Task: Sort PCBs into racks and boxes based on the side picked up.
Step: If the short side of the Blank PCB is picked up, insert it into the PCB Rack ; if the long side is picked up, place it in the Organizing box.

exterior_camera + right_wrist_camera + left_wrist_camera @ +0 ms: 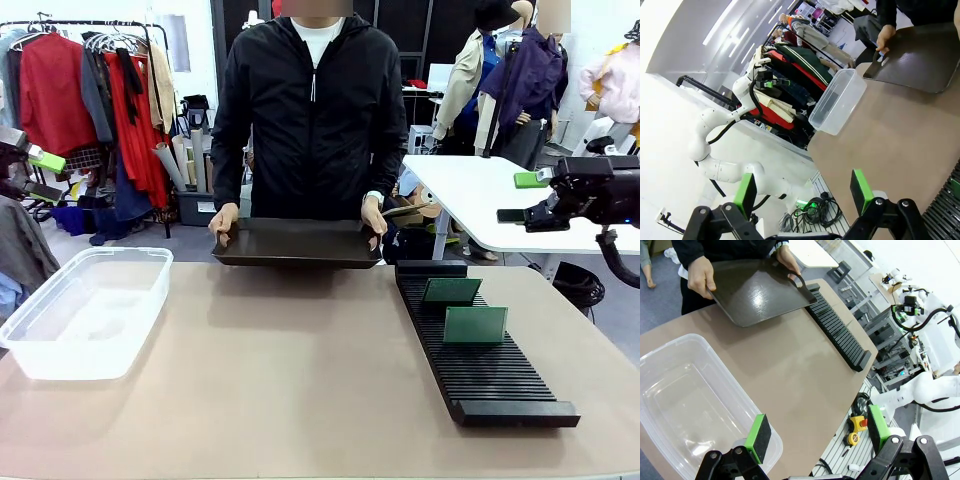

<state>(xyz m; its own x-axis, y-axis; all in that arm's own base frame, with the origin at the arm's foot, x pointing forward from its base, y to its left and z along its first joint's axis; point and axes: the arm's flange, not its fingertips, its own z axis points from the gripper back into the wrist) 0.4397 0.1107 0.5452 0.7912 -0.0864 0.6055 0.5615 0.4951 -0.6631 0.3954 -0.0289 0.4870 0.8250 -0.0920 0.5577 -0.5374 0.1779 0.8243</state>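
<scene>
A person stands at the far edge of the bench [300,380], both hands on a shallow dark tray [297,242] that is tipped slightly over that edge. Two PCBs [474,325] stand upright in the rack [480,350] on the robot's right, one behind the other, a few slots apart. The box [85,310] on the left looks empty, though its clear walls make that hard to be sure of.

The left gripper [815,432] hangs above the near end of the box with its fingers spread apart and nothing between them. The right gripper [802,192] is off the bench to the right, fingers likewise wide and empty.

The main risk is likely the tray: if it holds boards, they could slide while it is tilted. An arm reaching in while the person's hands [224,222] grip the tray could meet a hand. The right arm's path toward the tray may pass over the rack, so a low sweep could knock the standing boards. Misreading a board's face would send it to the wrong container.
</scene>
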